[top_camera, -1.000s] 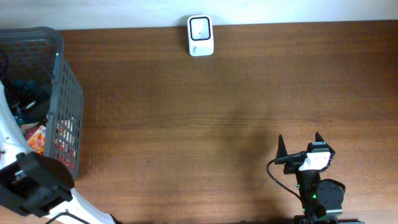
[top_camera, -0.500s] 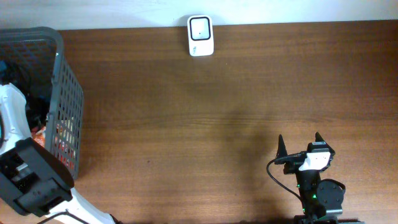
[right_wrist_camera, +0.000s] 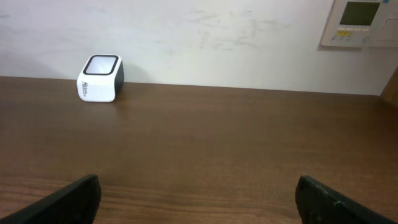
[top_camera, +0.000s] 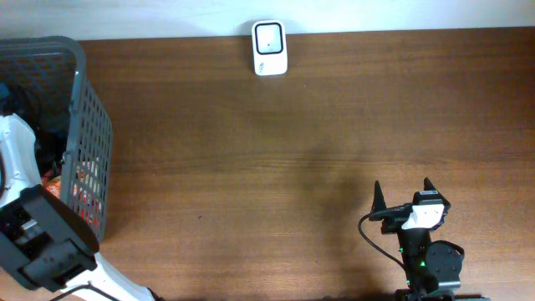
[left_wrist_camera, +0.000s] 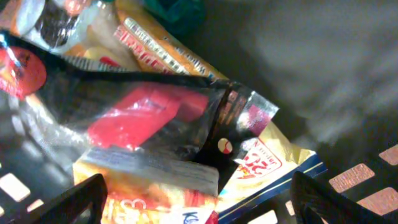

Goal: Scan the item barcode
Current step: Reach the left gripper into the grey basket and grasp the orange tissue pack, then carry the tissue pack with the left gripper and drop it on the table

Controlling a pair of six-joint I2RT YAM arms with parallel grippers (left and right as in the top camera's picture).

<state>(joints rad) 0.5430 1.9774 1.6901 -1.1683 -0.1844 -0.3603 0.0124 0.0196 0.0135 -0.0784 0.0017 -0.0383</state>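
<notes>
Left pincer [left_wrist_camera: 200,200] has sunk deeper into grey mesh basket [top_camera: 87,125], spread over black-and-red foil snack pkt [left_wrist_camera: 146,115] (nothing pinched yet); right pincer [top_camera: 403,194] spread, idle.

The desk [top_camera: 292,167] offers wide passage between the grey basket [top_camera: 90,134] on the left and the white scanner [top_camera: 269,48] at its far edge. Inside the basket, crowded snack packets [left_wrist_camera: 149,118] and grid walls leave little room.

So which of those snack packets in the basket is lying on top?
The black packet with the red patch: it overlaps the yellow packets, which lie beneath it.
</notes>
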